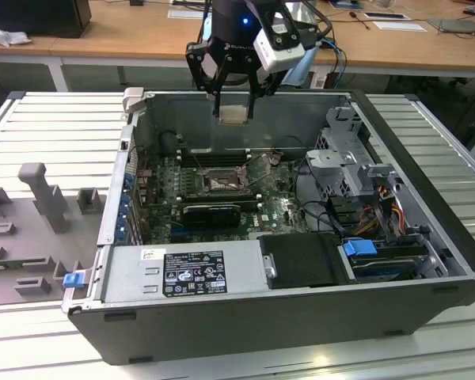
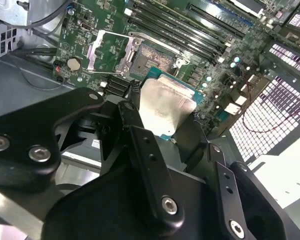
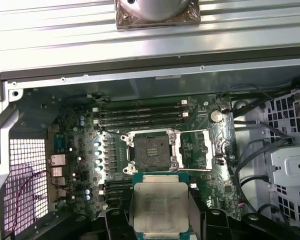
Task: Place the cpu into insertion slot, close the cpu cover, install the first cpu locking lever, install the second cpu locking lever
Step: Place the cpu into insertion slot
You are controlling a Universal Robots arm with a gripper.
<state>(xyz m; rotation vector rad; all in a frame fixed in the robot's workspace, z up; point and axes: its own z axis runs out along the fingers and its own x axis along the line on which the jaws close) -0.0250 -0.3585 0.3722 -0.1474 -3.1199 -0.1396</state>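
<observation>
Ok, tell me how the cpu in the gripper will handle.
The cpu looks like a thin rigid plate with a metal top, so probably stiff and light. That smooth silvery top and the thin edges the gripper clamps suggest it could slip or tilt. Its thin green board edge suggests a drop or forced fit may damage it.

cpu (image 3: pixel 159 200): one edge runs out of frame in the first wrist view. in the second wrist view, black links of the gripper (image 2: pixel 166 111) cover its lower corners. exterior view: insertion slot (image 1: pixel 219 183) too small to make out pins, arm (image 1: pixel 236 24) cut off at the top edge, power supply (image 1: pixel 186 269) hides the near strip of the motherboard (image 1: pixel 279 207).
</observation>
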